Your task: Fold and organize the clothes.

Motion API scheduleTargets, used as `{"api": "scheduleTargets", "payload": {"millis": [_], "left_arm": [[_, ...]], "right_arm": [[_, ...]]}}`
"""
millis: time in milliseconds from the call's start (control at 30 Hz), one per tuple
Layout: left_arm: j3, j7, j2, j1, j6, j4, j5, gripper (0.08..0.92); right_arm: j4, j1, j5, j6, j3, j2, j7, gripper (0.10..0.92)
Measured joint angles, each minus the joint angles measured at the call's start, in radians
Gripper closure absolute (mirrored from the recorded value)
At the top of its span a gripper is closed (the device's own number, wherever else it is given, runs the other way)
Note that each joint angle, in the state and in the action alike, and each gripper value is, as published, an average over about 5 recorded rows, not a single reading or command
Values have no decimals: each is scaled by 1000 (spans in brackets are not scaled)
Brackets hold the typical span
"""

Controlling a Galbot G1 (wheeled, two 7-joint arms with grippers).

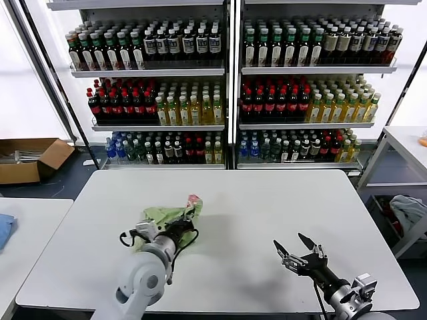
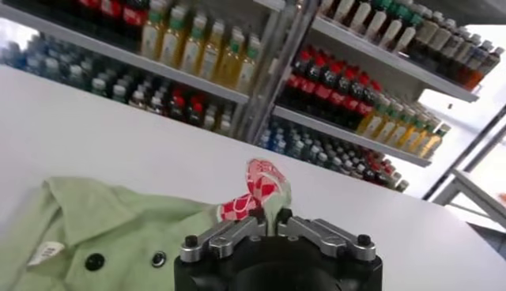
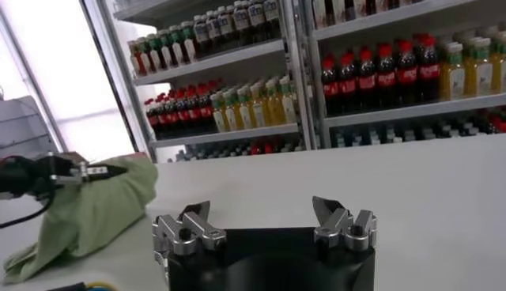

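You see one light green shirt [image 1: 170, 217] lying bunched on the white table [image 1: 267, 213], a little left of the centre of the head view. Its far end stands up a bit, and there the red-and-white print [image 1: 194, 199] shows. In the left wrist view you can see the collar side facing up, with two dark buttons [image 2: 158, 258] and a small white label [image 2: 45, 253] in the lower left of the frame.

Your left gripper [image 1: 179, 229] is at the raised far end of the shirt, in the lower left part of the head view. In the left wrist view its fingertips [image 2: 258, 215] stand nearly together, with the printed fabric between them, so it pinches the shirt.

Your right gripper [image 1: 299, 251] hovers over bare table in the lower right of the head view, well apart from the shirt. Its fingers are spread wide and hold nothing.
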Motion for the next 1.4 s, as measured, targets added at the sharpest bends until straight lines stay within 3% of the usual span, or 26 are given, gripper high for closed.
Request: {"api": "scheduleTargets", "payload": {"millis": [367,733,1133,1400], "left_arm": [[19,33,-22,22,-1,-20,-23,508],[-162,136,87,129,-1,-154,-23,205],[-347,226,152,215,-1,-204,50,177],[-404,236,157,233,-1,-221,69,177]], "right_arm": [[0,35,9,-27,-40,-19,27,203],[-71,204,24,-87,-218,6,105,203],[-313,491,4,-133,-478,93,157,210],[-419,618,-19,-183,-595,122,194,394]]}}
